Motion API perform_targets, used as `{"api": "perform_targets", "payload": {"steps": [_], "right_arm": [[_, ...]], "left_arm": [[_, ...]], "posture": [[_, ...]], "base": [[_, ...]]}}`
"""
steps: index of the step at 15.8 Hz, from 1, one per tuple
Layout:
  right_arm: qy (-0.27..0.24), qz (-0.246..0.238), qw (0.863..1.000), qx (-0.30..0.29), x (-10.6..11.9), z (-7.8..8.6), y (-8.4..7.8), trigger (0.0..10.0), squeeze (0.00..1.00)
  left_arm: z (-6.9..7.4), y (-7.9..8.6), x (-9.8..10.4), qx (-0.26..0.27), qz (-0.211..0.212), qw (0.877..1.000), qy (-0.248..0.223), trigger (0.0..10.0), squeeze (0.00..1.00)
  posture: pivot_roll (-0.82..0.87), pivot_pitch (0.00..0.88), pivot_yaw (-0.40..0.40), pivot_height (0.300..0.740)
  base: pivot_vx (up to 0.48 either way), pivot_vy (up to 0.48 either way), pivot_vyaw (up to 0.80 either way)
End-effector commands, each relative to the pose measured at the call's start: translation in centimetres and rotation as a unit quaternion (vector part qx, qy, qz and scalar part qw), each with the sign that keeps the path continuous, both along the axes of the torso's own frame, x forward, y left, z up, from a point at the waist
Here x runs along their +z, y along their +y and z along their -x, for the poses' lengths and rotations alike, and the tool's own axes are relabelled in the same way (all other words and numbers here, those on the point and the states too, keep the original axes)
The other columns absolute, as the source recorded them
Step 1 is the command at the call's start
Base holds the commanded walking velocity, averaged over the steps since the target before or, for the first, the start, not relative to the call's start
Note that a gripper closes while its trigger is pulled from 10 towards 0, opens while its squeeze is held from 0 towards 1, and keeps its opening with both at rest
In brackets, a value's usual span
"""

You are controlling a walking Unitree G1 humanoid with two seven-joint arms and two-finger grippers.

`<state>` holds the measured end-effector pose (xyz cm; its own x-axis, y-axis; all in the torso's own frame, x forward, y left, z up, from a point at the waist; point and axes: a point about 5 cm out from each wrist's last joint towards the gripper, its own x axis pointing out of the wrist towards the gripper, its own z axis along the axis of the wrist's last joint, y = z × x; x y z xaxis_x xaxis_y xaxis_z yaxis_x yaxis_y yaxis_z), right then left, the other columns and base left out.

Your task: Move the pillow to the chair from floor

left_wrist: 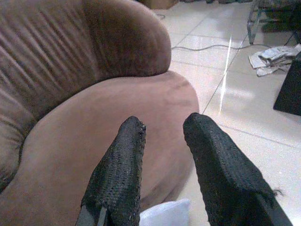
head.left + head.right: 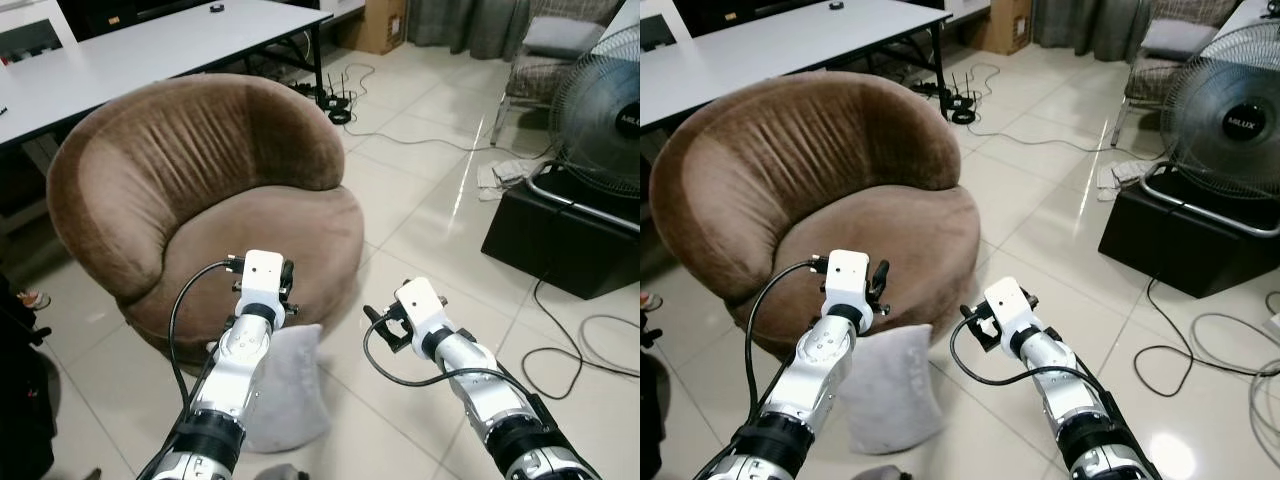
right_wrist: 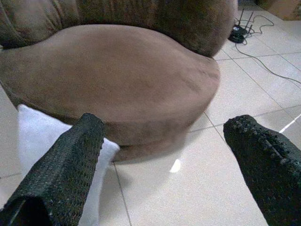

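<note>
A grey pillow (image 2: 292, 388) stands on the tiled floor, leaning against the front of the round brown chair (image 2: 200, 190). My left gripper (image 1: 164, 125) hovers above the pillow at the seat's front edge, its fingers (image 1: 123, 160) slightly apart and open with nothing between them. In the left wrist view the pillow's top (image 1: 164, 214) peeks out under them. My right gripper (image 3: 167, 125) hangs over the floor to the pillow's right, wide open and empty, pointing at the chair base. The pillow's corner (image 3: 42, 136) shows by one of its fingers.
A white table (image 2: 150, 50) stands behind the chair. A fan (image 2: 600, 110) on a black box (image 2: 560, 240) is at the right, with cables (image 2: 590, 345) across the floor. A striped chair (image 2: 550, 50) and a cardboard box (image 2: 385, 25) stand at the back.
</note>
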<state>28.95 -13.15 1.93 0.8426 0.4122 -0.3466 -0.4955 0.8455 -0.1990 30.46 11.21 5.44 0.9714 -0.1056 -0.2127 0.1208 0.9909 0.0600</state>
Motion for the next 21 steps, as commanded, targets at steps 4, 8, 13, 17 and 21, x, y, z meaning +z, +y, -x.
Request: {"api": "perform_targets", "payload": {"steps": [4, 8, 13, 17, 21], "right_arm": [[-0.007, -0.011, 1.000, 0.008, 0.4, 0.0, 0.5, 10.0, 0.00], [-0.006, -0.012, 1.000, 0.009, 0.4, 0.2, 0.5, 10.0, 0.00], [0.000, -0.014, 1.000, 0.002, 0.5, 0.1, 0.3, 10.0, 0.00], [0.000, 0.016, 1.000, -0.012, 1.1, -1.0, -1.7, 10.0, 0.00], [-0.005, 0.090, 0.995, 0.045, 2.8, -3.6, -1.8, 10.0, 0.00]], "left_arm": [[-0.1, 0.5, 0.5, 0.004, -0.008, 1.000, -0.015, 10.0, 0.00], [0.0, 0.5, 0.3, 0.002, -0.018, 1.000, -0.009, 10.0, 0.00], [0.1, 0.6, 0.1, 0.005, -0.025, 1.000, -0.006, 10.0, 0.00], [0.1, 1.2, -0.3, 0.032, -0.004, 0.999, 0.013, 10.0, 0.00], [-0.1, 0.9, -0.2, 0.035, -0.010, 0.999, 0.009, 10.0, 0.00]], "posture": [[-0.18, 0.000, 0.101, 0.735], [-0.18, 0.000, 0.101, 0.735], [-0.18, 0.000, 0.099, 0.735], [-0.18, 0.000, 0.098, 0.735], [-0.15, 0.000, 0.064, 0.735]], "base": [[0.000, 0.240, 0.00], [0.000, 0.000, 0.00], [0.000, 0.000, 0.00], [0.000, 0.000, 0.00], [0.000, 0.000, 0.00]]}}
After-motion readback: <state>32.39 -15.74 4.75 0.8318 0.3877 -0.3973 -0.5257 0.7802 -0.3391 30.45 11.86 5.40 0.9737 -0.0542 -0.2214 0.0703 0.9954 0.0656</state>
